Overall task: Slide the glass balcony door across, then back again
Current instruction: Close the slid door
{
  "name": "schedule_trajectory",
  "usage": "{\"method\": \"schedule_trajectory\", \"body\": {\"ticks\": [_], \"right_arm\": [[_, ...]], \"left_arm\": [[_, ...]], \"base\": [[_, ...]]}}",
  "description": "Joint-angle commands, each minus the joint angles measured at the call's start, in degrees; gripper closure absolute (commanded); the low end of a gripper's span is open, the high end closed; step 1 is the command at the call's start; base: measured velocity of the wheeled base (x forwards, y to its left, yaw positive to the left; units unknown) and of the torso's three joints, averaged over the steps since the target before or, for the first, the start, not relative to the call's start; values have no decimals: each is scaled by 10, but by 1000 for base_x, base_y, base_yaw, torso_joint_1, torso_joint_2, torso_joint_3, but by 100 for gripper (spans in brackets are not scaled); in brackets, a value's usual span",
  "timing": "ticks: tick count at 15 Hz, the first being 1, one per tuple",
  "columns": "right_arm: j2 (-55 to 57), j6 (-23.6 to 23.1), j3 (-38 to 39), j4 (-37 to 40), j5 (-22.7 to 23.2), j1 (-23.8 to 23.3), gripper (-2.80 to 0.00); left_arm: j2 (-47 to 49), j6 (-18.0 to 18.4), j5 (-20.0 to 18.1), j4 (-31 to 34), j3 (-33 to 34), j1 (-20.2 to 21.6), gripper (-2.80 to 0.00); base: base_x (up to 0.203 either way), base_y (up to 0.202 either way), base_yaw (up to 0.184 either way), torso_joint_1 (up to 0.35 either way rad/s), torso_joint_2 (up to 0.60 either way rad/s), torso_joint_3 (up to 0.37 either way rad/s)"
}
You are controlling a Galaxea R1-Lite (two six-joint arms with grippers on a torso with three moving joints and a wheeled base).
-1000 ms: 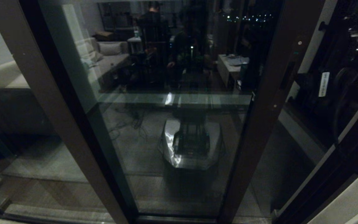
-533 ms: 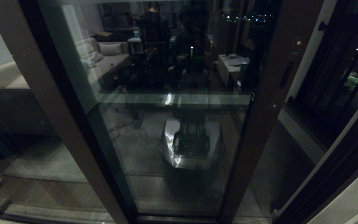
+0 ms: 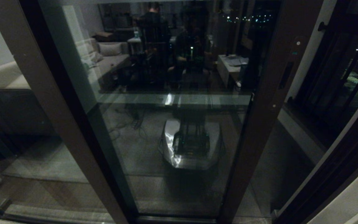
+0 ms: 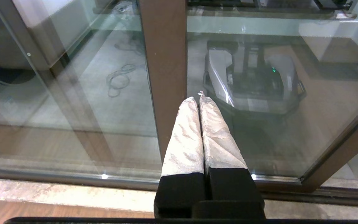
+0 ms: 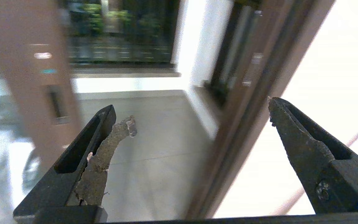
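Well, the glass balcony door (image 3: 179, 102) fills most of the head view, a tall pane standing upright with its long axis running floor to ceiling. Its handle-side upright (image 3: 269, 99) is the dark brown stile on the right, carrying a narrow recessed slot handle (image 3: 285, 75) and a small round lock (image 3: 297, 43) above it. To the right of that stile there is an open gap (image 3: 294, 140) showing the tiled balcony floor, bounded on the far side by the brown outer door frame (image 3: 337, 168). So the door is partly slid across, with free room between its edge and the frame. On the other side, a second brown stile (image 3: 51, 102) overlaps the fixed pane.

The right end effector (image 5: 197, 115) is held in front of that gap with its jaws spread wide, gripping nothing, the slot handle off to one side of it. The left end effector (image 4: 199, 99) hangs low with its padded fingers (image 4: 185, 137) pressed together, empty, pointing nearly level at the glass near a brown upright.
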Motion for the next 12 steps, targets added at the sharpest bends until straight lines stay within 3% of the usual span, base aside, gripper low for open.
{"method": "schedule_trajectory", "body": {"ticks": [1,3,4,6,7,8,10,12], "right_arm": [[-1,-4,7,-4,75,-110,-280],[-7,3,15,0,246,-289,-280],[-13,8,21,6,369,-361,-280],[-30,15,33,13,545,-425,-280],[-35,16,36,16,611,-428,-280],[-32,12,39,18,638,-428,-280],[16,2,35,18,637,-414,-280],[54,5,27,17,592,-342,-280]], "left_arm": [[0,1,0,0,1,0,0],[0,0,0,0,1,0,0],[0,0,0,0,1,0,0],[0,1,0,0,1,0,0],[0,0,0,0,1,0,0],[0,0,0,0,1,0,0],[0,1,0,0,1,0,0],[0,0,0,0,1,0,0]], "base": [[0,0,0,0,0,0],[0,0,0,0,0,0],[0,0,0,0,0,0],[0,0,0,0,0,0],[0,0,0,0,0,0],[0,0,0,0,0,0],[0,0,0,0,0,0],[0,0,0,0,0,0]]}}
